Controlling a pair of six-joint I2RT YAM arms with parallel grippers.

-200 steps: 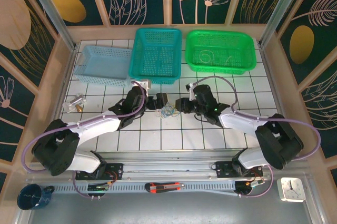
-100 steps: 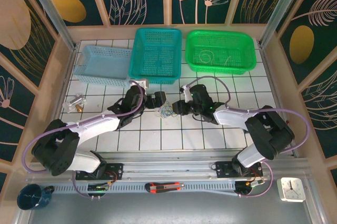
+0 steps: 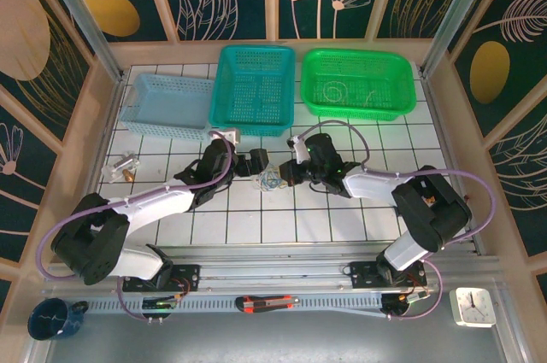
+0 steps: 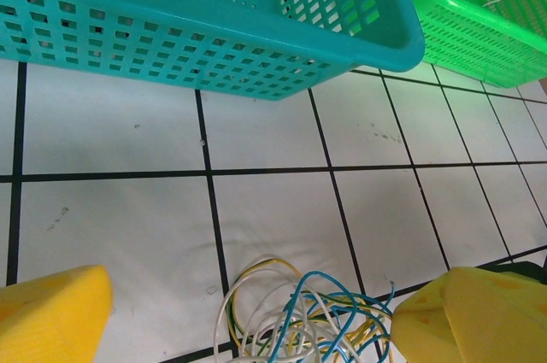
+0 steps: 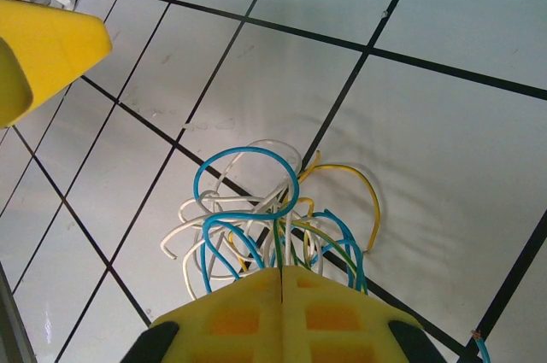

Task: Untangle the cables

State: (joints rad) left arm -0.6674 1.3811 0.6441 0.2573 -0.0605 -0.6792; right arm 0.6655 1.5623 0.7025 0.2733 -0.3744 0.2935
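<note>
The cables (image 3: 272,179) are a small tangle of blue, white and yellow-green wires lying on the white tiled table between the two arms. In the right wrist view my right gripper (image 5: 282,271) has its yellow fingers pressed together, with a few strands of the cables (image 5: 265,201) pinched in the seam. My left gripper (image 3: 256,163) stands wide open just left of the tangle. In the left wrist view its yellow fingers (image 4: 51,316) sit far apart at the bottom corners, and the cables (image 4: 299,312) lie on the table between them, against the right finger.
Three baskets line the far side: pale blue (image 3: 167,105), teal (image 3: 254,90) and green (image 3: 356,83), the green one with a wire coil inside. The teal basket's wall (image 4: 214,30) stands just beyond my left gripper. A small metal part (image 3: 120,166) lies at the left.
My right gripper slid left onto the tangle and its fingers closed on the wires. The left arm stayed where it was, open.
</note>
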